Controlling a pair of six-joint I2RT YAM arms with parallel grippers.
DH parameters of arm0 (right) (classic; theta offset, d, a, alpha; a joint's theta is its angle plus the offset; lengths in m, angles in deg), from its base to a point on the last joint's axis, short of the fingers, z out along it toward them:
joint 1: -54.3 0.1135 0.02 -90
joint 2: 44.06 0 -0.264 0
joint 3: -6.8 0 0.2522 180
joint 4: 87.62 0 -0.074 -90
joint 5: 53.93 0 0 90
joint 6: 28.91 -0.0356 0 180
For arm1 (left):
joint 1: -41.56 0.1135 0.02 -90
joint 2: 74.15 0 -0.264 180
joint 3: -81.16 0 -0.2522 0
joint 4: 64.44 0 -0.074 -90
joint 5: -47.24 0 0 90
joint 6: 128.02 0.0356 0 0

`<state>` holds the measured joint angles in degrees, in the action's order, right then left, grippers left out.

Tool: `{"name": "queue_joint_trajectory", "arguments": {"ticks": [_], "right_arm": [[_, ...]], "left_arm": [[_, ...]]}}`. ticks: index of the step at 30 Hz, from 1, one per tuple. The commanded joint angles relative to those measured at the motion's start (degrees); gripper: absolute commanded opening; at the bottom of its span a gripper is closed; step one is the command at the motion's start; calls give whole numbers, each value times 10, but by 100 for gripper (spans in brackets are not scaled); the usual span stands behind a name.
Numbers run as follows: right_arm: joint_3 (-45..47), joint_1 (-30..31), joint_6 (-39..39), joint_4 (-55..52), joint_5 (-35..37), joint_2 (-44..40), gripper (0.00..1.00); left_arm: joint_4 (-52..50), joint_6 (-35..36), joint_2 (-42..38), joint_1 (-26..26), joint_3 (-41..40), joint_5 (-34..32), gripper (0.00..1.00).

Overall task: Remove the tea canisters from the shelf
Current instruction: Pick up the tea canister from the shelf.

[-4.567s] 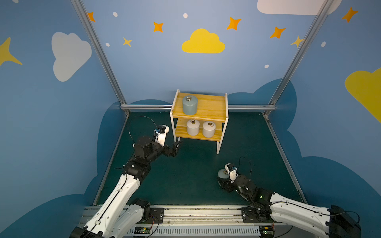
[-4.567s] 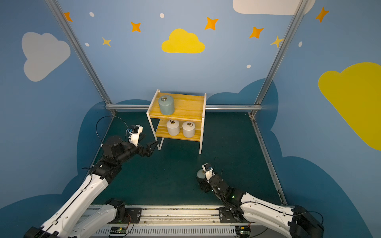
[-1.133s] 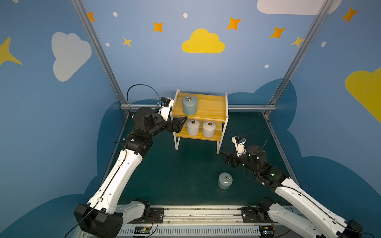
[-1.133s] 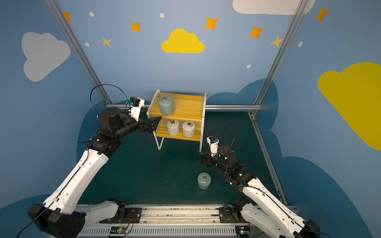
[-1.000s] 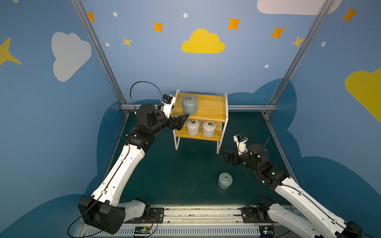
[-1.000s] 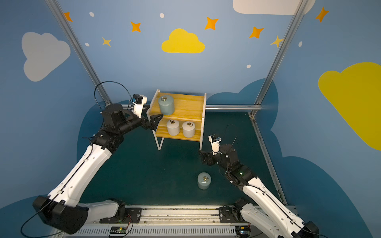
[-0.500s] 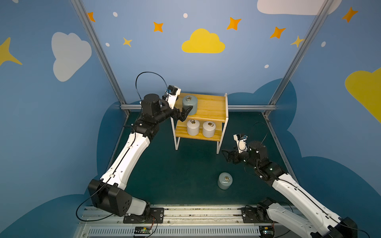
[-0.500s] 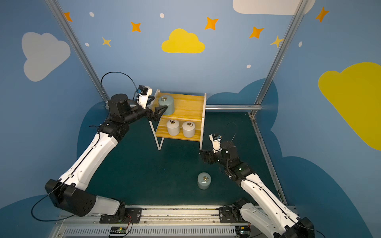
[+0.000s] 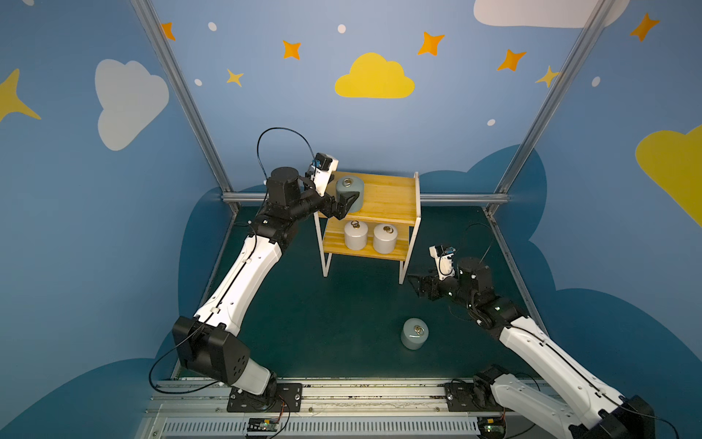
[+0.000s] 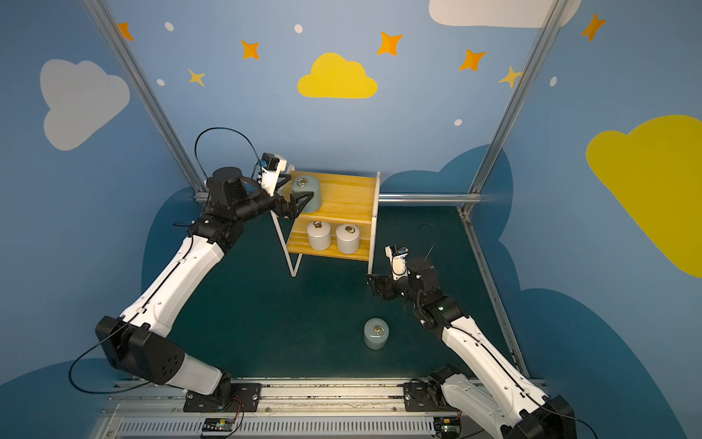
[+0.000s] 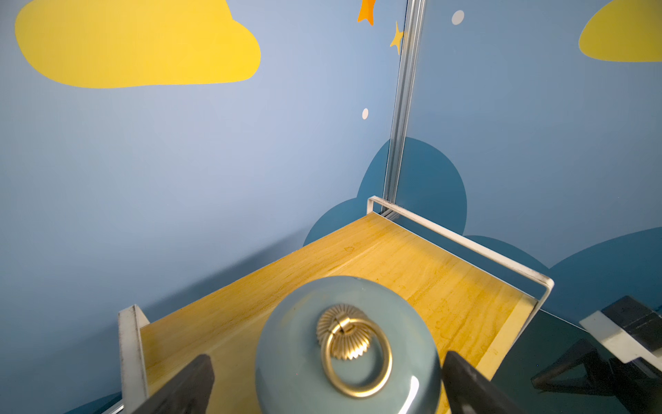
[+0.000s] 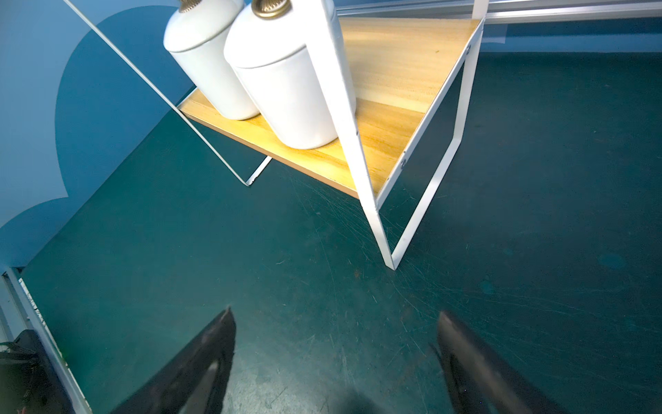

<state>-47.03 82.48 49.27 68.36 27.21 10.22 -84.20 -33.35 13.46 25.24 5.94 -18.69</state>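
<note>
We straddle the grey-blue canister (image 9: 349, 184) on the top tier of the shelf (image 9: 387, 197) with our left claw (image 11: 326, 372) wide open, nothing gripped (right claw (image 9: 415, 283) open, empty, above the mat); next, close and lift clear.

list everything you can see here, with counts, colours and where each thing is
large tea canisters: 2, pale grey-blue, one on the shelf's top board, one standing on the mat
small tea canisters: 2, off-white, side by side on the lower board
shelf: 1, yellow boards with white frame, at the back of the mat
mat: 1, dark green, under everything
walls: 3, blue with clouds and stars, around the mat
left arm: 1, white and black, jaws open either side of the top-board canister
right arm: 1, white and black, jaws open and empty above the mat near the shelf's leg
</note>
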Motion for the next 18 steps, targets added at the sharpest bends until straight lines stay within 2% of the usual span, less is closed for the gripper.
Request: {"name": "queue_joint_trajectory", "arguments": {"ticks": [1,18], "right_arm": [[-17,-4,-7,17,-12,5,89],[-15,-12,-8,23,-21,13,89]], "left_arm": [[2,-4,11,-2,26,18,100],[-29,-7,44,-2,61,50,100]]}}
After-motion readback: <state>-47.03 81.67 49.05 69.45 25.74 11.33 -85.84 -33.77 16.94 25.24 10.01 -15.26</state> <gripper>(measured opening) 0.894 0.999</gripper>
